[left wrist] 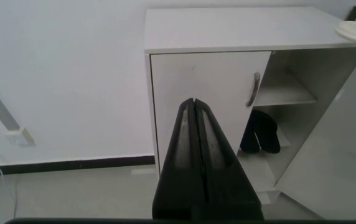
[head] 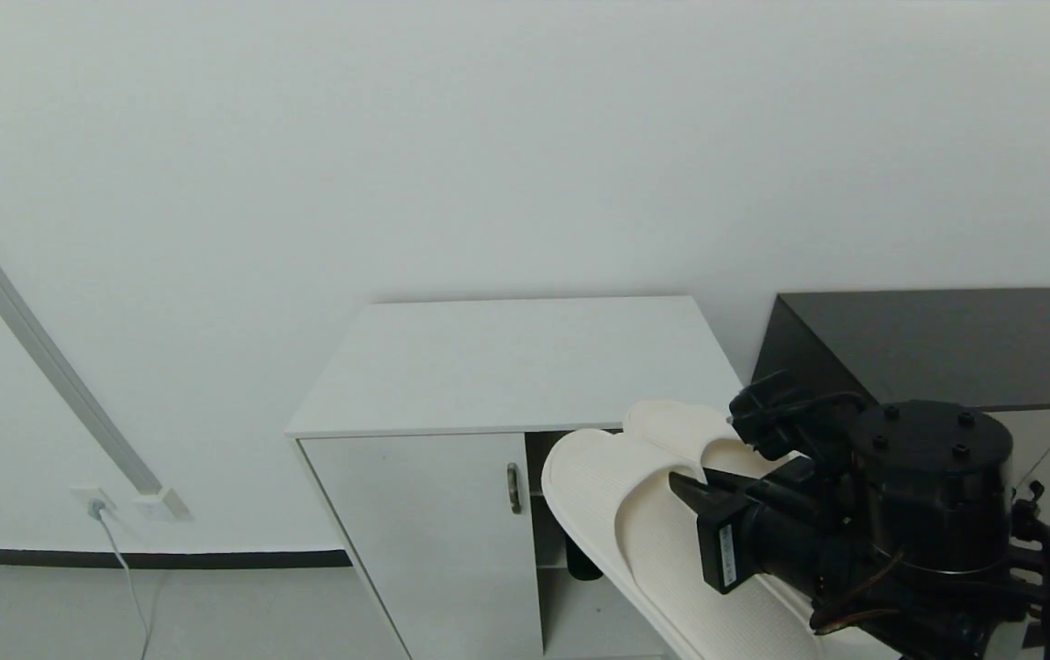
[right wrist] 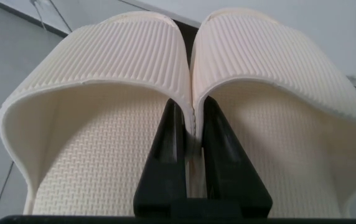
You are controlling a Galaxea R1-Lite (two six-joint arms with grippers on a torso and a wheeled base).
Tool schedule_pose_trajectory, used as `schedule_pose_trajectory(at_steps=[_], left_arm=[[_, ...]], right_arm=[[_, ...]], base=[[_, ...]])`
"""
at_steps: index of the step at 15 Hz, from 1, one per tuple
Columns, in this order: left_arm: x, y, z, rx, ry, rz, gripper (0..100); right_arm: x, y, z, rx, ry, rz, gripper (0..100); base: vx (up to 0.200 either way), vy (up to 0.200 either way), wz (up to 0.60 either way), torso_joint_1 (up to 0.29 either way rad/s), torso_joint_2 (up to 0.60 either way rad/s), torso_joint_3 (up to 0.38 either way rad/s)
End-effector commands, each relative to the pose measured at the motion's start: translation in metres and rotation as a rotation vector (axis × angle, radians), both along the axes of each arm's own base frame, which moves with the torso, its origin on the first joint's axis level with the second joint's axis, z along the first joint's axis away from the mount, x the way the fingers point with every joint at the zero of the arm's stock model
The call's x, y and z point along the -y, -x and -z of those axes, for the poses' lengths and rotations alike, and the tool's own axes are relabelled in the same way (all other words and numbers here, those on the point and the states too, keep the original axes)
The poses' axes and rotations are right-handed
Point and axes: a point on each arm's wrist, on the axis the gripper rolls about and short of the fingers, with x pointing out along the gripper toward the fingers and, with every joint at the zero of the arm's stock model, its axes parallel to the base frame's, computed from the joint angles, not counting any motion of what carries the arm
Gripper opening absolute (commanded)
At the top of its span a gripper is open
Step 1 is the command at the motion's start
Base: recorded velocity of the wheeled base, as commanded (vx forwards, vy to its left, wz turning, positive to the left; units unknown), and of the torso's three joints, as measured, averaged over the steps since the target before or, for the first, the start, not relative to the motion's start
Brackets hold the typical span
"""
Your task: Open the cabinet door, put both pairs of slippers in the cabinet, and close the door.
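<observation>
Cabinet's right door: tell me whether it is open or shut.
Open. The right door is swung outward, exposing shelves and a dark pair of slippers inside.

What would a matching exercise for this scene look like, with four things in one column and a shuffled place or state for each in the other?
Things
1. cream slippers
2. black slippers
3. left gripper
4. left cabinet door

Place or state
A. shut, holding nothing
B. inside the cabinet, below the shelf
C. closed flat against the cabinet front
D. pinched in the right gripper

Pairs: 1-D, 2-B, 3-A, 4-C
</observation>
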Motion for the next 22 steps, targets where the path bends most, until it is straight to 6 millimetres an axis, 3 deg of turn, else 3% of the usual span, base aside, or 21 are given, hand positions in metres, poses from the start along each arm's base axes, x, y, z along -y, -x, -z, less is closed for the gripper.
schedule_pose_trajectory(at_steps=[1,8,22], left_arm=[[0.0000,-0.0001,0.0000,-0.001,0.001,-0.001,0],[0.0000,-0.0001,0.0000,-0.001,0.001,-0.001,0],[0.0000,-0.0001,0.0000,-0.001,0.001,0.001,0]], right_arm=[[-0.0003,0.0000,0.0004,-0.001,0.001,0.000,0],[-0.0007,0.0024,0.0024,-0.002,0.004,-0.010,0],[-0.0016,0.0043,0.0035,-0.004,0.009,-0.016,0]], base=[[0.000,0.000,0.00,0.000,0.00,0.000],[0.000,0.000,0.00,-0.026,0.06,0.034],[0.000,0.000,0.00,-0.191,0.46,0.265]])
